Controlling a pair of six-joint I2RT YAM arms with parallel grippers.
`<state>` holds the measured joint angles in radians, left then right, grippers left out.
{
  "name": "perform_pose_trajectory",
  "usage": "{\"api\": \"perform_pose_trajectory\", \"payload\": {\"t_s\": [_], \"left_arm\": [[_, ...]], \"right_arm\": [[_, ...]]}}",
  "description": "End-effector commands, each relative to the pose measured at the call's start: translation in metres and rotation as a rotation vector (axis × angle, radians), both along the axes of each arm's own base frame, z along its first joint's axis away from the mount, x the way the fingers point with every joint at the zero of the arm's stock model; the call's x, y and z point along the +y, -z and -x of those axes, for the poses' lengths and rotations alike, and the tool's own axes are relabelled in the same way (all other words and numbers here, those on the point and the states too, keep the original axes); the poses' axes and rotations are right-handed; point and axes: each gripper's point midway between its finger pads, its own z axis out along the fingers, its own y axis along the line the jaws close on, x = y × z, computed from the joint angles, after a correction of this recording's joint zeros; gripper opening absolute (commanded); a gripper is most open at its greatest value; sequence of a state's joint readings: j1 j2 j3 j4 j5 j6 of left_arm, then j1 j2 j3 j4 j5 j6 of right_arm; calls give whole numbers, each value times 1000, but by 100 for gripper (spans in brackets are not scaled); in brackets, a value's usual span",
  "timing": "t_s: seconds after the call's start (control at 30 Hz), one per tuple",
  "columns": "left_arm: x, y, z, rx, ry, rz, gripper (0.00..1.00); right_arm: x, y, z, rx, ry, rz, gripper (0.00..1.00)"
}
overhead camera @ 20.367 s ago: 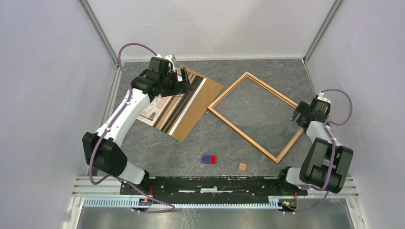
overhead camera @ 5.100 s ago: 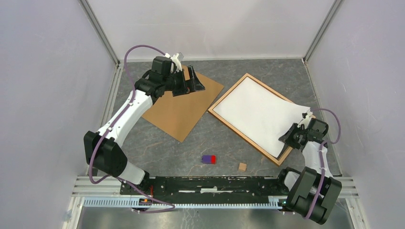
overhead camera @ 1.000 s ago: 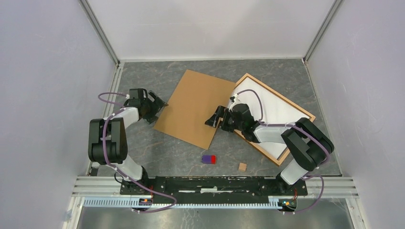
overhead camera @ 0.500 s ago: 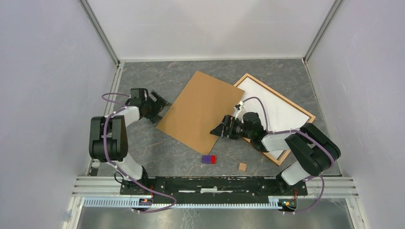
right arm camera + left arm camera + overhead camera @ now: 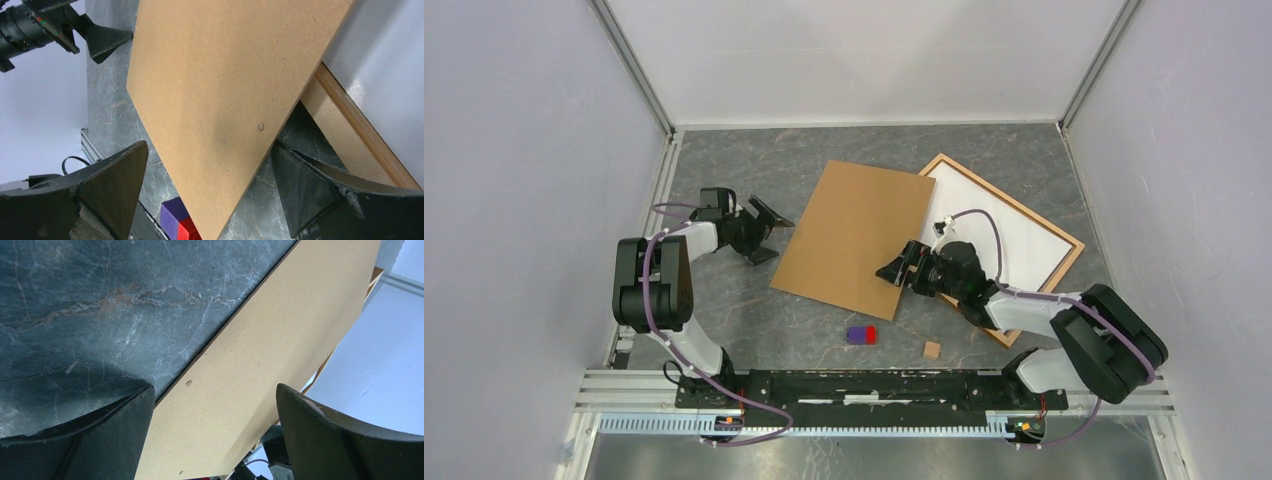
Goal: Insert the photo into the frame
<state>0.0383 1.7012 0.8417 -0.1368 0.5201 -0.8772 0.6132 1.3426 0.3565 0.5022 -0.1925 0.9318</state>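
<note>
Over on the far right, frame (image 5: 1014,200) lying diagonal, long axis far-left to near-right, photo (image 5: 1014,228) inside, white side up, backing board (image 5: 854,235) overlapping its left end, left gripper (image 5: 772,235) and right gripper (image 5: 896,272) both gaping, gripping nothing

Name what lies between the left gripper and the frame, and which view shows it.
The brown backing board lies between the left gripper and the frame, overlapping the frame's left corner; the top view shows it.

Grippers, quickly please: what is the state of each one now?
Left gripper: open, holding nothing.
Right gripper: open, holding nothing.
</note>
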Motion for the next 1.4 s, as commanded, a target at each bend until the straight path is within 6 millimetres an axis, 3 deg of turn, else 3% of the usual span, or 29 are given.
{"api": "perform_pose_trajectory", "payload": {"t_s": [0.0,0.2,0.33,0.43,0.63,0.8,0.9,1.13,1.23,1.37], "left_arm": [[6,48,59,272,3,-59,100],[1,44,59,265,18,-31,100],[0,39,57,246,28,-27,100],[4,33,55,216,36,-59,100],[9,15,47,144,62,-101,100],[24,-17,35,37,84,-217,100],[40,-53,21,-79,47,-320,100],[49,-145,4,-329,-16,-409,100],[32,-187,3,-424,25,-437,100],[14,-222,1,-513,95,-480,100]], "right_arm": [[5,1,-6,25,67,-82,98],[31,-13,-19,-11,65,-198,87],[55,-30,-27,-59,30,-254,72],[62,-47,-33,-104,36,-295,55],[68,-66,-44,-131,54,-322,32],[72,-80,-49,-163,9,-262,16],[63,-84,-55,-214,-17,-99,0],[42,-132,-74,-399,-152,202,0],[7,-160,-89,-494,-149,435,0],[-45,-220,-96,-646,-186,760,0]]}}
